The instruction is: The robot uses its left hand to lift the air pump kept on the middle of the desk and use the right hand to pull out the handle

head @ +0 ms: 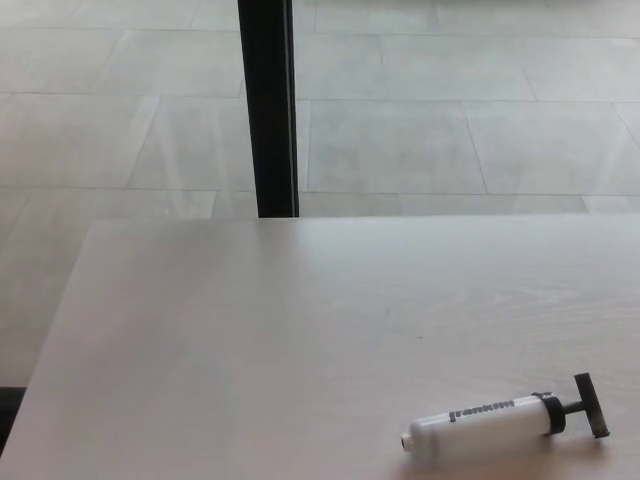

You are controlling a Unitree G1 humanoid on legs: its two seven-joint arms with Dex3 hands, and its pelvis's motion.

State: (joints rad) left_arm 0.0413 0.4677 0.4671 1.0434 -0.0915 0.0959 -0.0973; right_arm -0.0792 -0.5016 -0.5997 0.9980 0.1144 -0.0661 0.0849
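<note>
Air pump [492, 424] lies on its side on the pale wood-grain surface [250, 340], toward the near right part of the picture, its white barrel with dark lettering pointing left and slightly toward the camera. Its dark T-shaped handle [590, 405] sticks out at the right end, just past a black collar. Neither the left hand nor the right hand shows, so their state cannot be told; a black post [268, 105] stands on the tiled floor [450, 100] beyond the far edge.

Air pump [498, 424] flat on desk [250, 340]
</note>
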